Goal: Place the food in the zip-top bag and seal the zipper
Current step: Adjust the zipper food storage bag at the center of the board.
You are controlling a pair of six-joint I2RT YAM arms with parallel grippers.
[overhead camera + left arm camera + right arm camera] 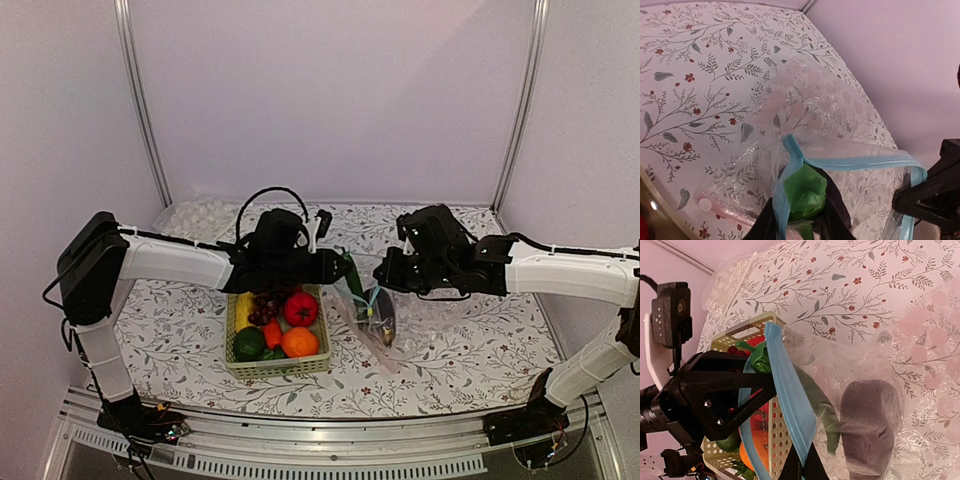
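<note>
left gripper [800,225] fingertips cut off at the lower edge, contact with green vegetable [805,192] unclear. right gripper [804,467] mostly cropped below zipper [790,390]. eggplant [871,425] blurred behind zip-top bag [850,365] film.

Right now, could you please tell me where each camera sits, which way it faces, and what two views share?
Top external: fixed above and behind the bases, facing down at the table; both arms show, left gripper and right gripper at the zip-top bag.
Left wrist: on the left arm, facing the bag mouth; its fingers flank the green vegetable.
Right wrist: on the right arm, facing the basket; its fingertips pinch the zipper.
Shared: both wrist views show zipper and green vegetable.
</note>
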